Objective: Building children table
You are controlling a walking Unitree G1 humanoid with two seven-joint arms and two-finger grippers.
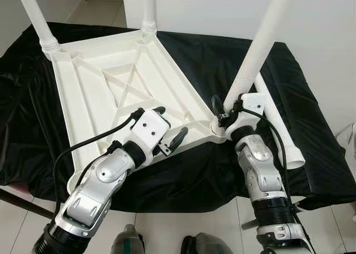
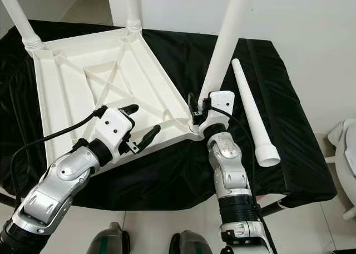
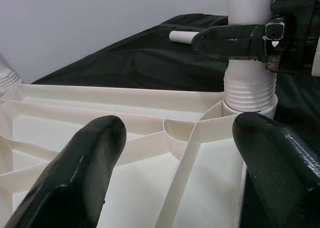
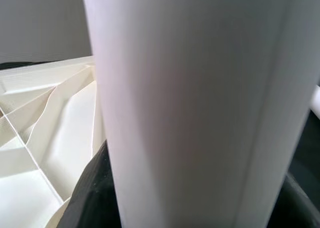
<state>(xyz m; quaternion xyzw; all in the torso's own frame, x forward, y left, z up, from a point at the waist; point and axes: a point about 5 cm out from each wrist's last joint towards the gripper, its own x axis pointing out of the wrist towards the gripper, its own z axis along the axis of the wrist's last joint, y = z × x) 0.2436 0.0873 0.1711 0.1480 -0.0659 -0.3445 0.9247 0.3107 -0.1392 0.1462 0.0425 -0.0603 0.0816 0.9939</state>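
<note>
Tabletop [image 1: 111,81], white plastic and turned ribbed side up, lies on a black cloth [image 1: 211,59] that covers a low stand. Three legs stand upright in its corner sockets: two at the far corners [image 1: 34,16] [image 1: 148,6] and one at the near right corner [image 1: 261,45]. The right gripper [image 1: 222,114] is clamped around the base of that near right leg, just above its threaded collar. The left gripper [image 1: 169,126] hovers over the near edge of the tabletop with its two fingers [image 3: 85,163] spread apart, holding nothing. A fourth leg [image 2: 253,112] lies loose on the cloth to the right of the tabletop, apart from it.
</note>
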